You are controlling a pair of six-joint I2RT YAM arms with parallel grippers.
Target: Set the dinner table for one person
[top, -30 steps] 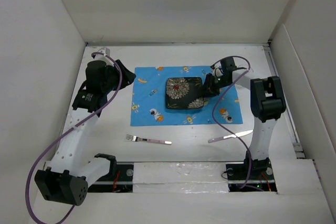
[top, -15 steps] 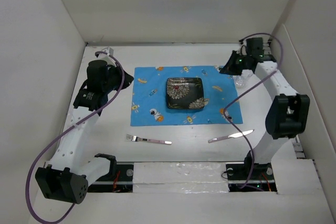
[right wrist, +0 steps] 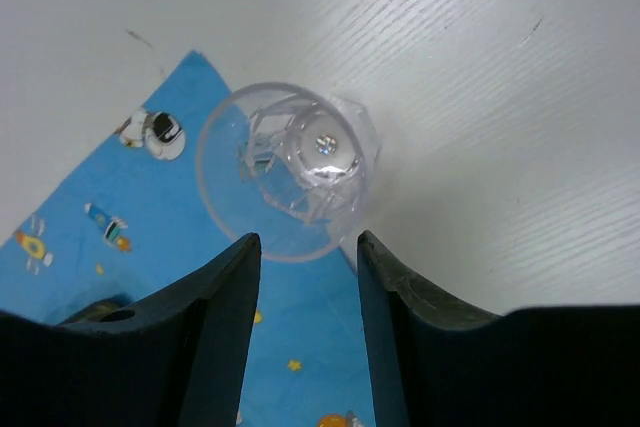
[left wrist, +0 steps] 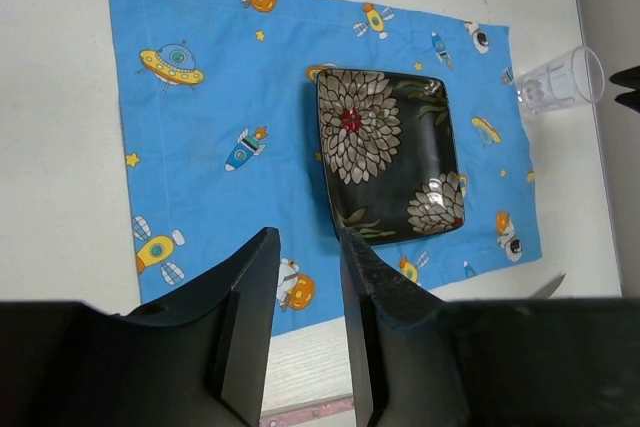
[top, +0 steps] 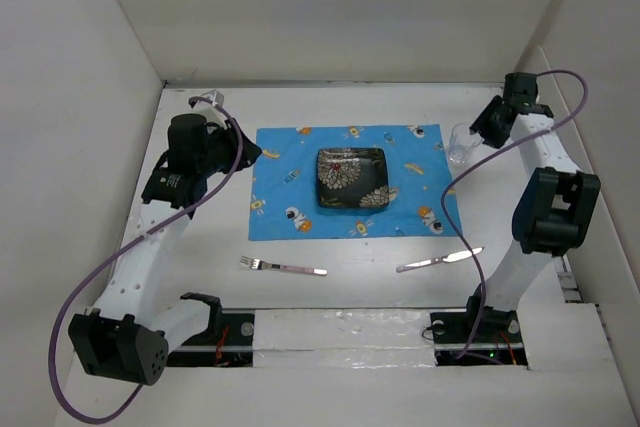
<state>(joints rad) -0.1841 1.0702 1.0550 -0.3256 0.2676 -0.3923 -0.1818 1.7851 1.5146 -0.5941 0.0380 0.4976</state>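
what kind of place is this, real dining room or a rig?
Probably a lab robot cell: white panels box in the table, left arm and right arm bolted at its edge, one staged placemat and plate.

A blue placemat (top: 300, 172) printed with rockets, astronauts and saucers lies flat; a square dark plate (top: 352, 178) with pale flowers sits on it, at about its middle; a clear glass (top: 459, 143) stands upright just beside the mat's far right corner; a fork (top: 282, 267) lies nearer than the mat's left half, tines leftward; a knife (top: 440, 260) lies nearer than its right corner, blade rightward; white walls (top: 330, 17) stand round.
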